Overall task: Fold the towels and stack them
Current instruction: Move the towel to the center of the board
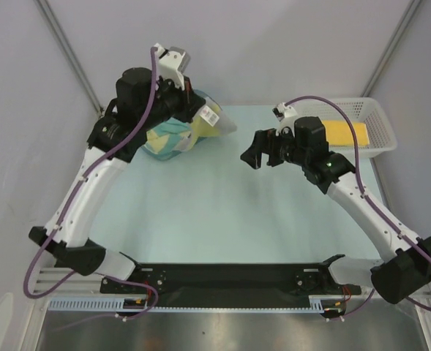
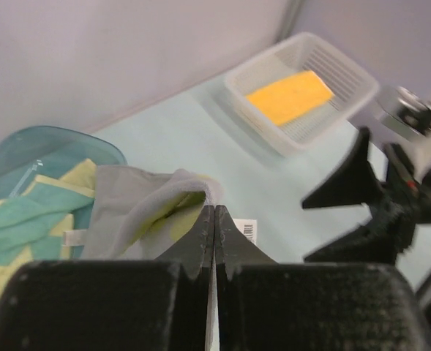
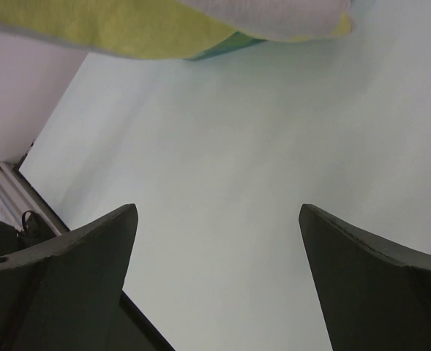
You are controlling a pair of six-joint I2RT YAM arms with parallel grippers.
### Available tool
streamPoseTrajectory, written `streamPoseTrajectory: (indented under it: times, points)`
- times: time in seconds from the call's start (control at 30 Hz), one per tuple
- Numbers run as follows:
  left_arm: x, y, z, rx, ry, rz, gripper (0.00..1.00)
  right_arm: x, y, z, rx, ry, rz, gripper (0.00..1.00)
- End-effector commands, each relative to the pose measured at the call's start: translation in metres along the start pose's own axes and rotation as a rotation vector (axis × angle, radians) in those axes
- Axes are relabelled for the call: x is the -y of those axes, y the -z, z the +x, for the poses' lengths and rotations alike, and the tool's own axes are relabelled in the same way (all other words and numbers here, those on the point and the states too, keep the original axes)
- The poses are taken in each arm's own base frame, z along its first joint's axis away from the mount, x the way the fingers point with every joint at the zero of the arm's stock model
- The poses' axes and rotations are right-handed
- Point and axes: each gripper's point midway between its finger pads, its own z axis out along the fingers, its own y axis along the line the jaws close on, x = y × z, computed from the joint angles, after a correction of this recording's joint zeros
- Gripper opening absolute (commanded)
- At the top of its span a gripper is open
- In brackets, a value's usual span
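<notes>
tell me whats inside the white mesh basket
One orange-yellow towel lies flat on the floor of the basket; nothing else shows in it. Whether anything lies beneath cannot be seen, since the towel covers that part of the floor.

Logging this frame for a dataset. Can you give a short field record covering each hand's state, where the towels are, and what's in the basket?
left hand: shut on grey-yellow towel, by the tub
right hand: open, empty, over the table
tub: far left, holds teal-cream towels
basket: far right, holds one orange towel, lying flat
stack on table: none visible
</notes>
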Motion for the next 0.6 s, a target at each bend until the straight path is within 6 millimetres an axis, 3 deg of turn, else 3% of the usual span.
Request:
streamPoseTrajectory:
  times: [0.0,0.13,0.17,0.23,0.27,0.33,0.37,0.43,0.47,0.53,0.57]
  points:
    - [0.041,0.040,-0.003,0.028,0.042,0.118,0.00,-0.018,0.014,-0.004,0.043,0.050,-0.085,1.00]
    - [0.058,0.052,0.042,-0.040,0.126,0.194,0.00,-0.020,0.030,0.004,0.045,0.031,-0.074,0.99]
    - [0.058,0.045,0.089,-0.135,0.163,0.203,0.00,-0.015,0.031,0.016,0.010,0.011,-0.050,0.99]
    - [0.067,0.054,0.122,-0.161,0.215,0.237,0.00,-0.001,0.034,0.028,-0.014,-0.036,0.028,0.98]
    - [0.063,0.051,0.180,-0.273,0.248,0.217,0.00,0.007,0.034,0.044,-0.055,-0.058,0.062,0.98]
    - [0.073,0.057,0.205,-0.260,0.310,0.259,0.00,0.015,0.032,0.058,-0.084,-0.081,0.092,0.98]
    - [0.071,0.060,0.256,-0.349,0.345,0.248,0.00,0.016,0.029,0.062,-0.094,-0.087,0.091,0.97]
    - [0.074,0.065,0.279,-0.361,0.384,0.249,0.00,0.014,0.022,0.075,-0.133,-0.082,0.064,0.95]
    - [0.072,0.069,0.309,-0.409,0.398,0.237,0.00,0.013,0.012,0.079,-0.152,-0.076,0.046,0.94]
    - [0.073,0.072,0.323,-0.410,0.418,0.242,0.00,0.005,-0.003,0.078,-0.154,-0.032,0.003,0.89]
    - [0.071,0.076,0.340,-0.439,0.426,0.229,0.00,0.001,-0.012,0.080,-0.167,-0.016,-0.019,0.86]
